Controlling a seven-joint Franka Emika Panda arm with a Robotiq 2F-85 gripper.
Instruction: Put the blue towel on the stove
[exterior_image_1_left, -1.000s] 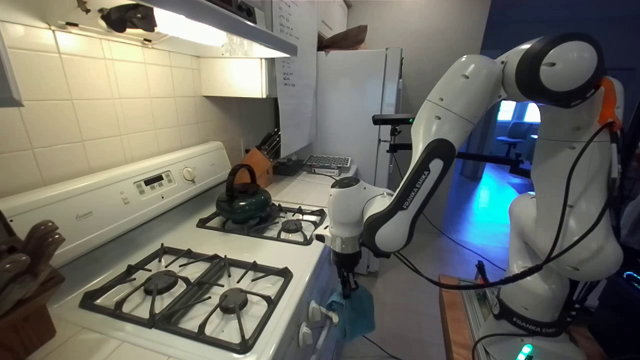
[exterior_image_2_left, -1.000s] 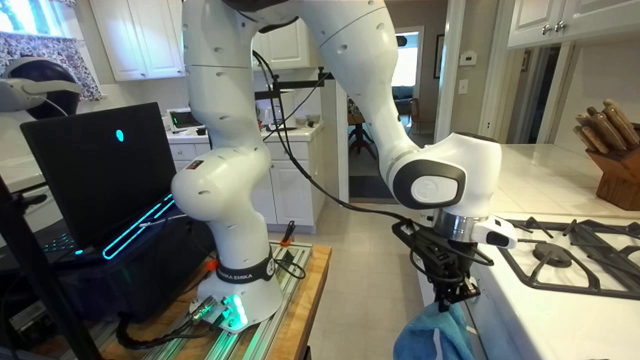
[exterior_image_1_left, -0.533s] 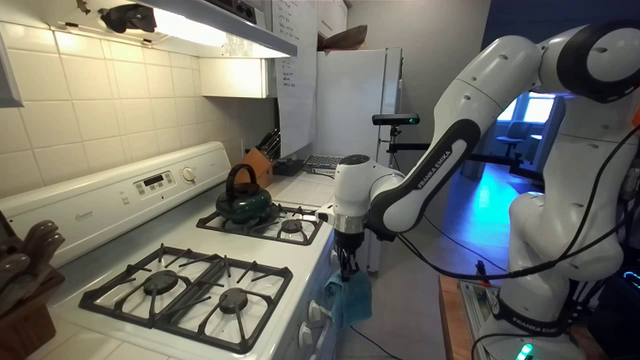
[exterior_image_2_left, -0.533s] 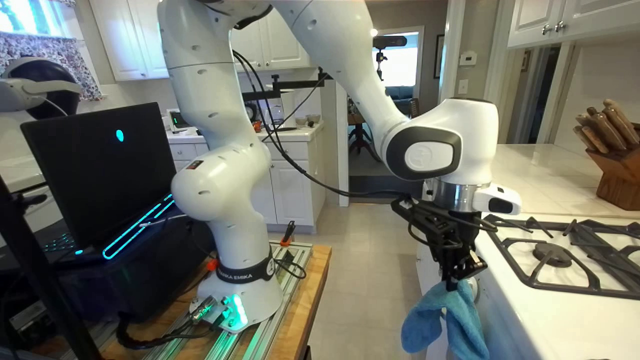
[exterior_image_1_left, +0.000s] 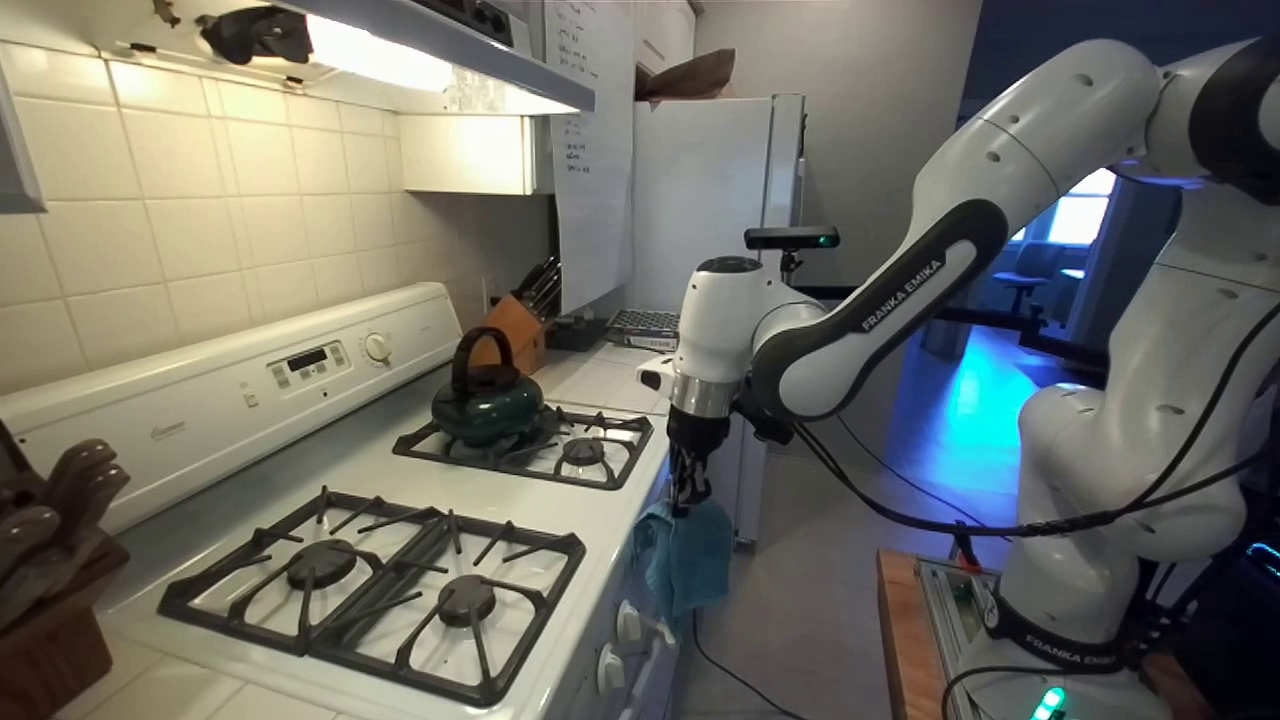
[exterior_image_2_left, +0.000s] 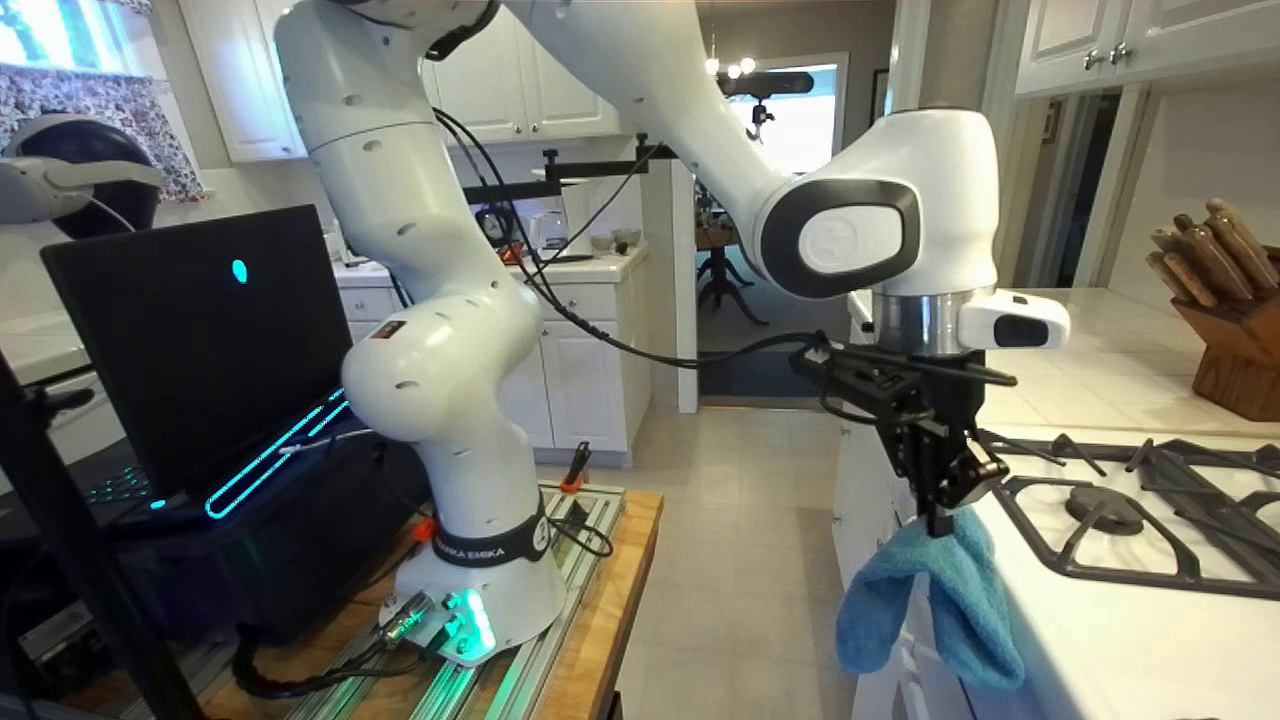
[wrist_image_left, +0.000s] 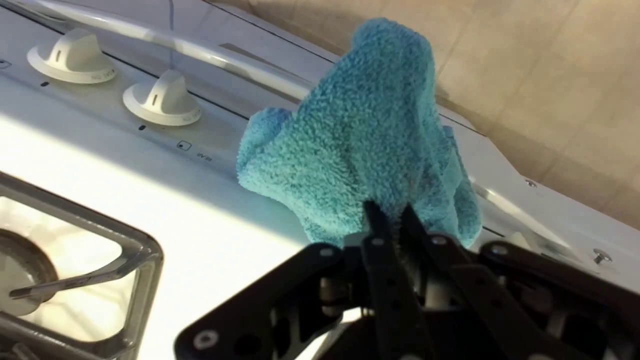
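While the hand (wrist_image_left: 389, 206) pinches it, the blue towel (exterior_image_1_left: 692, 560) hangs beneath.

The towel (wrist_image_left: 360, 135) is fuzzy cloth, the stove (exterior_image_1_left: 410, 481) glossy.

The arm (exterior_image_2_left: 440, 370) is glossy white, with rounded links (exterior_image_2_left: 403, 210) dotted by small grey ovals and a dark label (exterior_image_2_left: 389, 329) touched with red on a lower joint. A black strip (exterior_image_1_left: 900, 290) on the forearm (exterior_image_1_left: 965, 170) reads FRANKA EMIKA in white capitals; a black band (exterior_image_1_left: 1065, 650) round the white base (exterior_image_2_left: 530, 595) repeats the name, and below it glows a blue-green light (exterior_image_2_left: 478, 615). Toward the end are a white cap (exterior_image_2_left: 850, 240) framed in black, a silver collar (exterior_image_2_left: 920, 322) and a small white block (exterior_image_2_left: 980, 320) with a rounded black patch (exterior_image_2_left: 1022, 331). Black cables (exterior_image_1_left: 1050, 527) run loose along the outside. The gripper (wrist_image_left: 389, 206) is black, its fingers (wrist_image_left: 387, 280) slender and straight, its hinged side pieces (wrist_image_left: 260, 300) set with silver screws (wrist_image_left: 205, 339).
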